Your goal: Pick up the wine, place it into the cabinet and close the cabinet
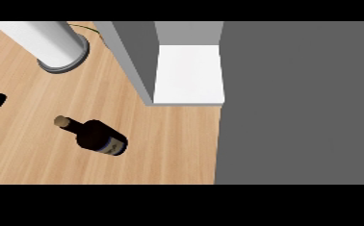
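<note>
Wine bottle [95,136] stands untouched on bench [177,143], near open cabinet [188,73]; no hands visible, so finger state cannot be told.

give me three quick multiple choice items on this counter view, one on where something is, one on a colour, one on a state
1. Where does the dark glass wine bottle with a cork stopper stand relative to the grey cabinet with a white shelf?
A. inside it
B. on the wooden counter, nearer the view's lower left
C. on top of it

2. What colour is the cabinet's inner shelf?
A. white
B. red
C. black

3. What state is the cabinet in?
A. shut
B. open, with nothing showing on its shelf
C. open, with the bottle inside

Answers: 1 B, the bottle sits on bare wood, apart from the cabinet. 2 A, the shelf surface shows plain white. 3 B, the shelf is exposed and the bottle is outside.
</note>
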Motion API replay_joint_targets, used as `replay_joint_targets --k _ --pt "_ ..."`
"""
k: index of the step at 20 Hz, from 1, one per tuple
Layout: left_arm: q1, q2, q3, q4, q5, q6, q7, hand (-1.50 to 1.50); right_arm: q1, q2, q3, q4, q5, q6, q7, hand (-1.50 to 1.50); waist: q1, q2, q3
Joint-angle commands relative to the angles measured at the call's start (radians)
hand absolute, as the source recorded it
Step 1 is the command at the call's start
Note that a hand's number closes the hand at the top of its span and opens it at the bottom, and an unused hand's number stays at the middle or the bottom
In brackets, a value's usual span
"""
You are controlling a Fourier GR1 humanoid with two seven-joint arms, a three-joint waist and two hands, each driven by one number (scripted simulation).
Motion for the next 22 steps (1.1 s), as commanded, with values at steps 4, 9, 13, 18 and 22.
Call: replay_joint_targets --k 4,9,13,18,22 --pt "-0.024 0.058 0.109 -0.026 0.118 0.072 0.085 -1.5 0.094 -0.01 0.006 -0.227 -0.081 -0.011 0.09 -1.5 -0.007 0.001 0.0" --pt "-0.012 0.096 0.208 -0.061 0.212 0.094 0.133 -1.5 0.059 -0.029 0.009 -0.3 -0.089 -0.061 0.172 -1.5 -0.004 -0.003 -0.001" --pt "-0.078 0.17 0.248 -0.088 0.234 0.235 0.176 -1.5 0.081 -0.018 0.014 -0.279 -0.084 -0.063 0.146 -1.5 -0.011 -0.002 0.001" --pt "0.008 0.09 0.316 -0.055 0.248 0.074 0.146 -1.5 0.035 -0.033 0.017 -0.314 -0.092 -0.1 0.208 -1.5 -0.002 -0.002 -0.002" --pt "-0.021 0.103 0.297 -0.004 0.188 0.053 0.124 -1.5 0.039 -0.039 0.017 -0.312 -0.108 -0.093 0.206 -1.5 -0.017 0.001 -0.001"
